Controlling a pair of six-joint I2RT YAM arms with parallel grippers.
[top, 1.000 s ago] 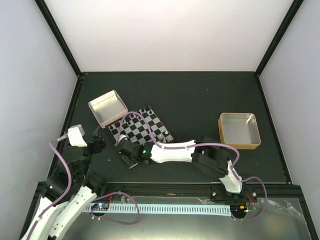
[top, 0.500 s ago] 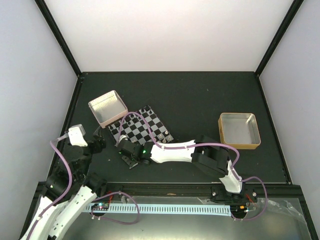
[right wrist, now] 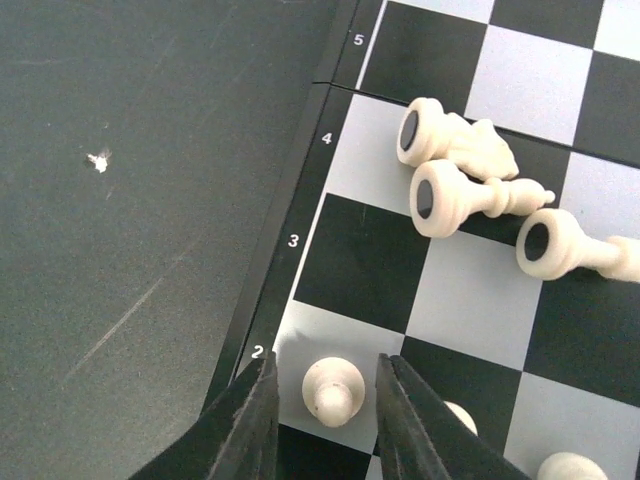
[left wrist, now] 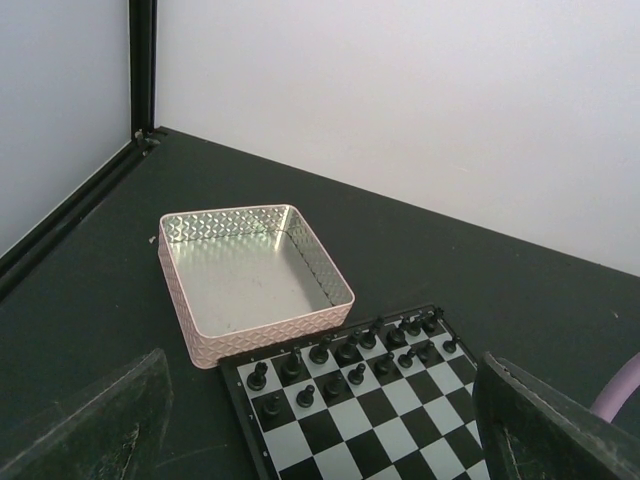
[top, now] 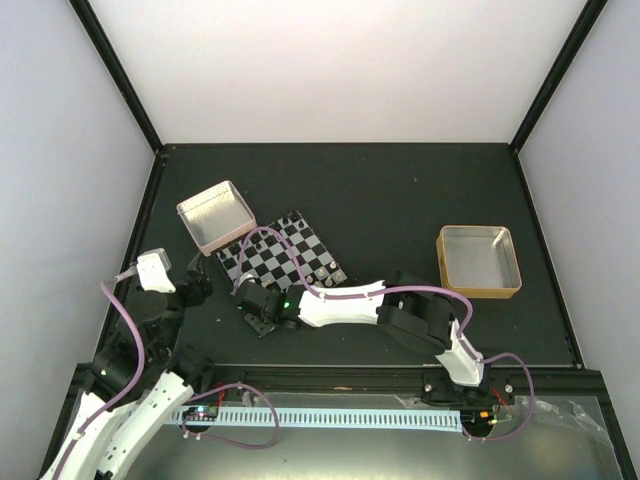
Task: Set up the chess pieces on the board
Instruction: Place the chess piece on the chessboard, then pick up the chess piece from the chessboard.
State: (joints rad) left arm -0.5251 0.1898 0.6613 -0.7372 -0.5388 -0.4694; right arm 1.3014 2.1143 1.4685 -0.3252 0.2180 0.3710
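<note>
Right wrist view: the right gripper (right wrist: 325, 365) sits low over the edge of the board (right wrist: 355, 255), jaws apart, with one cream pawn (right wrist: 333, 385) upright between them. A thin gap shows on each side of the pawn, so nothing is clamped. The pawn stands on its own base on the light square beside the printed "2" on the rim. That is the pawn row, so it is judged to be correctly placed, and the open jaws likely allow a straight lift without tipping it. Ahead of the fingers and to their right, three cream pieces (right wrist: 470, 195) lie on their sides in a loose cluster, their dark felt bases facing the camera. They are judged to be waiting to be stood up, and on their sides they may roll when nudged. Right of the right finger, two more cream pieces (right wrist: 570, 467) show at the frame's lower edge and appear upright. Left of the left finger is bare dark table (right wrist: 130, 200). Left wrist view: the left gripper (left wrist: 322, 380) is held back off the near side of the board with jaws wide apart and nothing between them. It is judged to be parked to leave the other arm room. Ahead of it, black pieces (left wrist: 345, 355) stand in two rows along the far side of the board. Beyond them, a pink tray (left wrist: 190, 310) touches or nearly touches the board's far corner, and its visible floor holds no pieces. Overall, the black side looks set and the cream side is partly done.
</note>
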